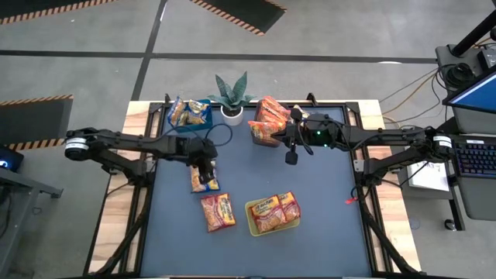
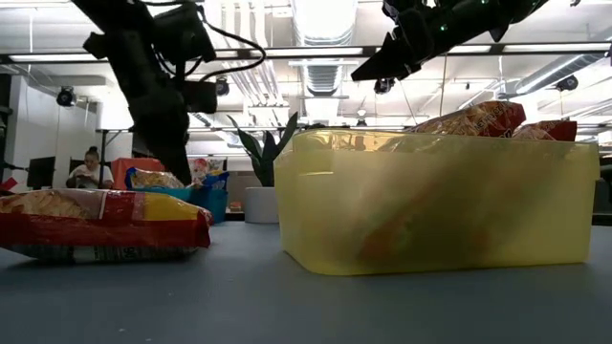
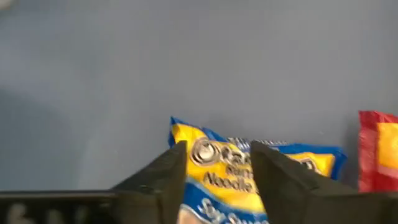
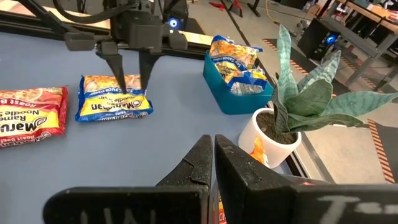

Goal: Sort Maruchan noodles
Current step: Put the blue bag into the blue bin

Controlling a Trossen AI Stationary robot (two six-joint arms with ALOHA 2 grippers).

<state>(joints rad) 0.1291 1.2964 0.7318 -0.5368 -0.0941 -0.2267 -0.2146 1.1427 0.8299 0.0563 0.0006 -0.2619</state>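
left gripper [image 4: 132, 70]: parted, fingers above the yellow-blue packet [image 4: 114, 98] on the table [image 1: 325, 232]
right gripper [image 4: 211, 163]: closed, nothing held

Before you, counted by kind: two loose noodle packets on the desk [image 1: 325, 232], one yellow-and-blue packet [image 1: 204, 179] and one red packet [image 1: 218, 211]; three bins, namely one blue bin [image 1: 190, 115], one dark clear bin [image 1: 267, 124] and one yellow-green bin [image 1: 273, 215], their stacked packets uncountable; one potted plant [image 1: 232, 96].

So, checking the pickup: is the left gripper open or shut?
Open: the left gripper has its fingers parted above the yellow-and-blue packet.
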